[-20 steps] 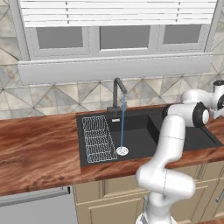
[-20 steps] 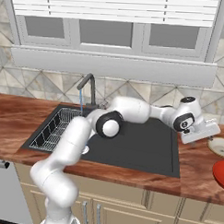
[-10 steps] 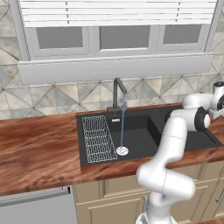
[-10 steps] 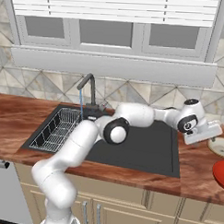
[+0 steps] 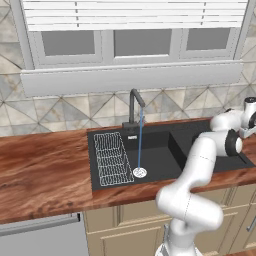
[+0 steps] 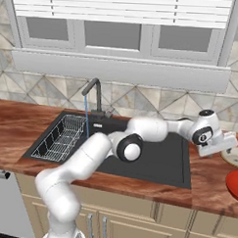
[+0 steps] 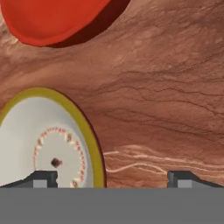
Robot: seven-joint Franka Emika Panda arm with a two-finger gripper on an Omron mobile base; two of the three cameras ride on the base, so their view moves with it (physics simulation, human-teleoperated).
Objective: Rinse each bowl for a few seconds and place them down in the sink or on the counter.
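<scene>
While the tool (image 7: pixel 112 177) hangs over the desk (image 7: pixel 166 100) with its two fingertips (image 7: pixel 43 178) spread wide and nothing between them, the cream bowl (image 7: pixel 46 144) lies at about nine o'clock in the hand view, so that the left fingertip stands over the bowl's inside and the right one over bare wood. The near edge of its tan rim (image 7: pixel 97 148) passes between the two tips, closer to the left one. The bowl sits upright on the desk, mouth up, with a small ring pattern on its bottom. I think the coming move depends on this offset: the tool needs to go a little more toward nine o'clock, or simply go down astride the rim, to pinch the wall of the bowl.

The red bowl (image 7: pixel 52 17) is farther, at about eleven o'clock in the hand view, apart from the cream one.

In the right base view the tool (image 6: pixel 219 145) is at three o'clock from the sink (image 6: pixel 158 162), just beside the cream bowl (image 6: pixel 235 156); the red bowl (image 6: pixel 234 184) lies near the picture's edge. Water runs from the faucet (image 6: pixel 94 94) into the sink's left part, beside the wire rack (image 6: pixel 61 138). Both bowls rest on the desk, so no rinsing appears to be done yet.
</scene>
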